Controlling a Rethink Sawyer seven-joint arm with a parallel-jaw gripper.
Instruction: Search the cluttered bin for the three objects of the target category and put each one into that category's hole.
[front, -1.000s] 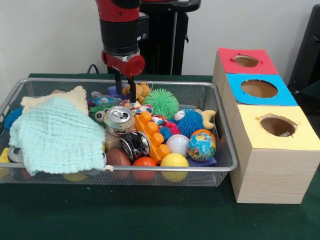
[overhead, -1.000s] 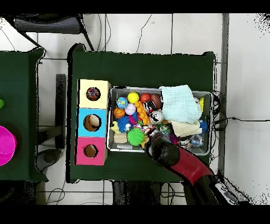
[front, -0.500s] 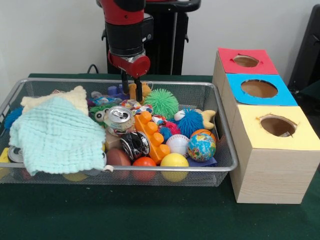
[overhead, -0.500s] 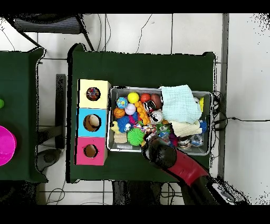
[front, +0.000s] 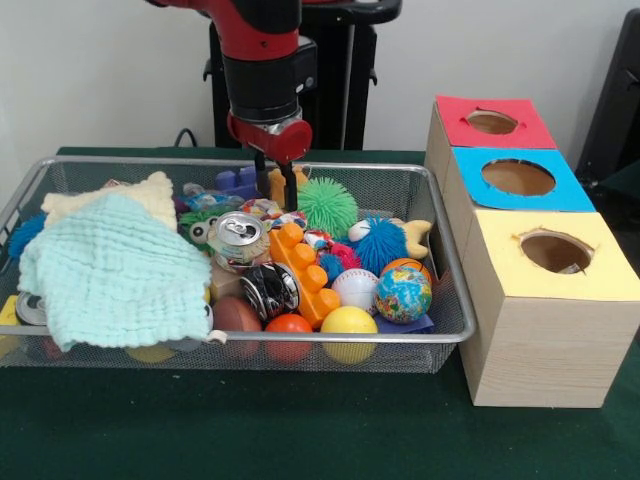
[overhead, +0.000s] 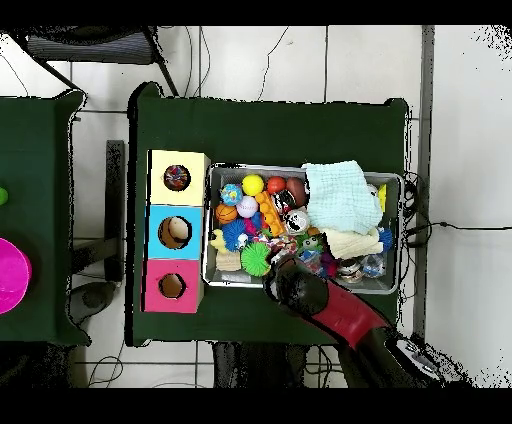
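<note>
A wire bin (front: 300, 338) holds a jumble of toys. My gripper (front: 276, 198) hangs open over the bin's back part, its fingers on either side of a small brown plush toy (front: 275, 180), just left of a green spiky ball (front: 323, 205). In front of it lie a soda can (front: 238, 238), a crushed can (front: 270, 290), an orange building block (front: 303, 272), a blue spiky ball (front: 380, 243), a baseball (front: 354, 288), a globe ball (front: 403, 294) and a yellow ball (front: 348, 322). In the overhead view the arm (overhead: 320, 300) covers the gripper beside the green spiky ball (overhead: 256, 258).
A mint cloth (front: 115, 275) and a cream cloth (front: 110, 198) cover the bin's left half. Three wooden boxes with round holes stand to the right: red (front: 493, 122), blue (front: 518, 178) and yellow (front: 555, 252). From above, the boxes (overhead: 175, 232) stand left of the bin (overhead: 300, 166).
My gripper has slid rightward along the back of the bin toward the green spiky ball and dropped slightly. It stays open. The toys have not moved.
</note>
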